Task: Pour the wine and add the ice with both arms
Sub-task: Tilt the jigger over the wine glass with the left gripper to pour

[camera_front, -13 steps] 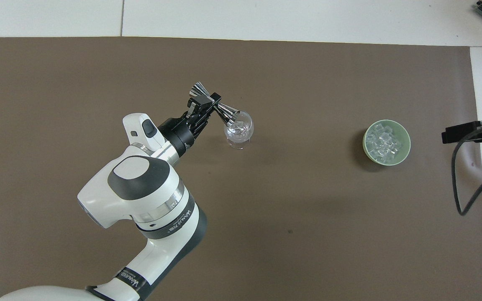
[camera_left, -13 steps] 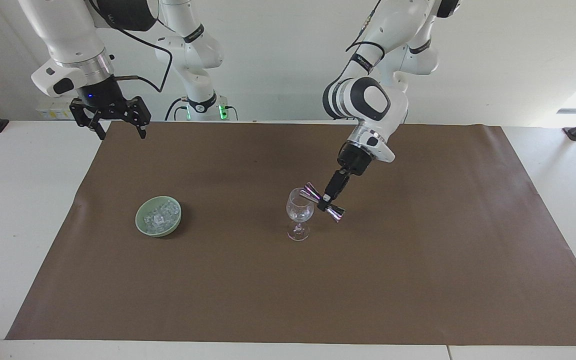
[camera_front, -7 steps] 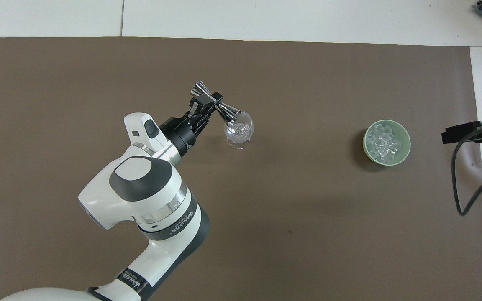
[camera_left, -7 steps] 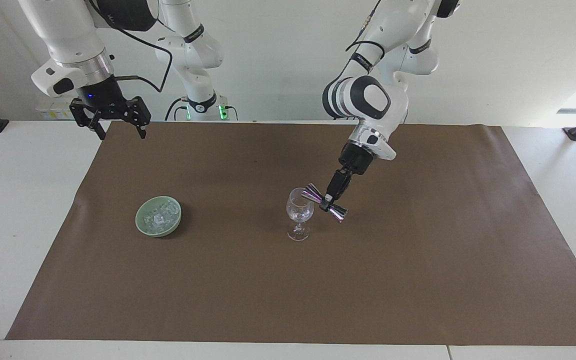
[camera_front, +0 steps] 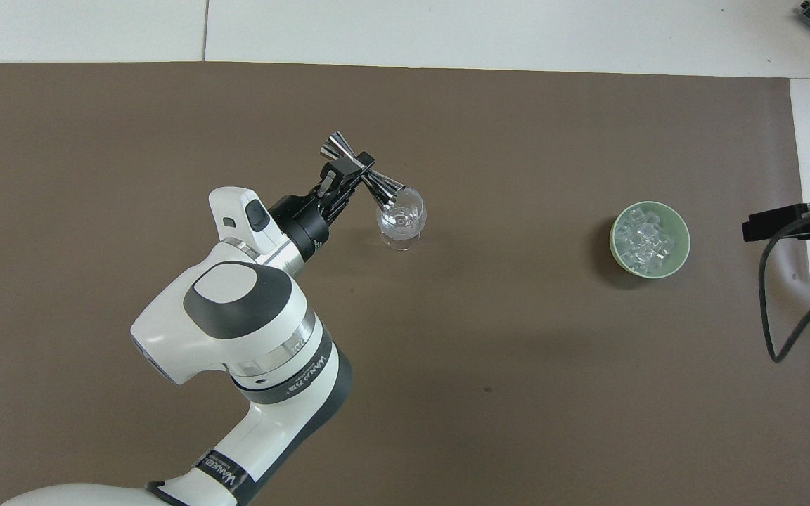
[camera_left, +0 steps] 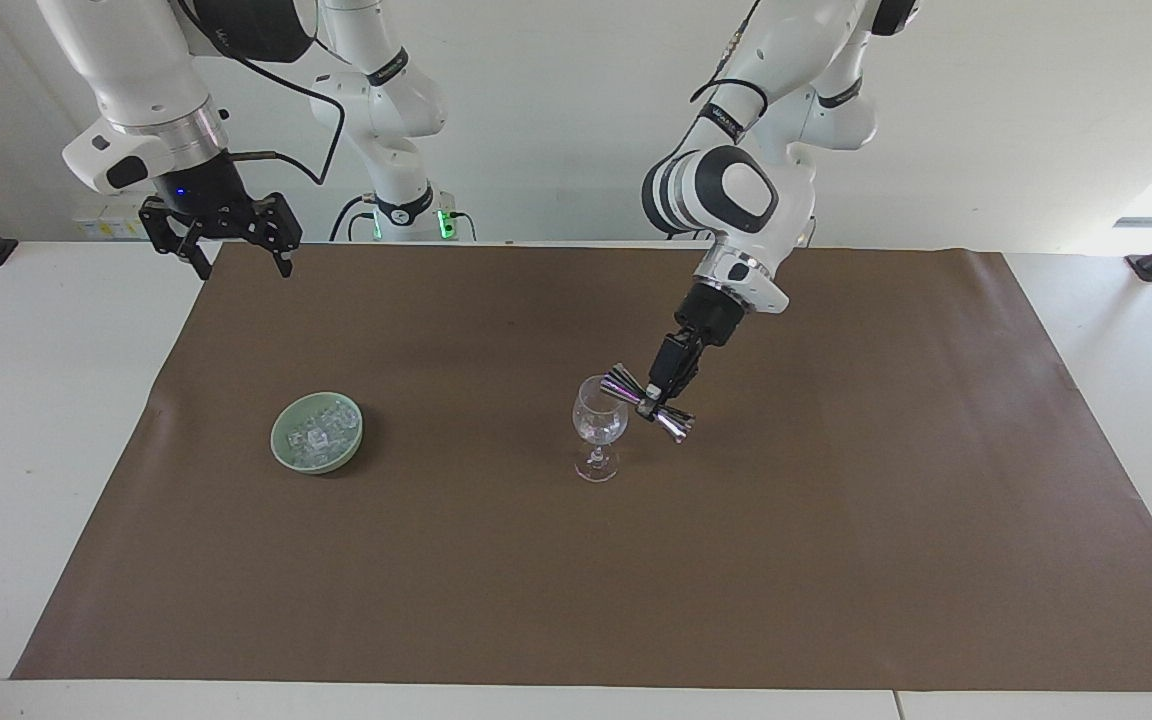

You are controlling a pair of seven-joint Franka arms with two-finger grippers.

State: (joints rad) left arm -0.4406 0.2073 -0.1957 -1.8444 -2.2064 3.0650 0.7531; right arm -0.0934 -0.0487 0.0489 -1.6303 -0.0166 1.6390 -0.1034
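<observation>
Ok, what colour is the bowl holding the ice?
Pale green bowl, clearest in the overhead view.

White jointed arms (camera_left: 736, 190) with black cables, silver wrist rings, black joint caps.

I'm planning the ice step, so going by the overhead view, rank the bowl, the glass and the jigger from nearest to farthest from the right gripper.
1. Bowl of ice, at the right arm's end, closest to the right gripper.
2. Glass, mid-mat.
3. Jigger, held by the left gripper, tipped over the glass.
</observation>
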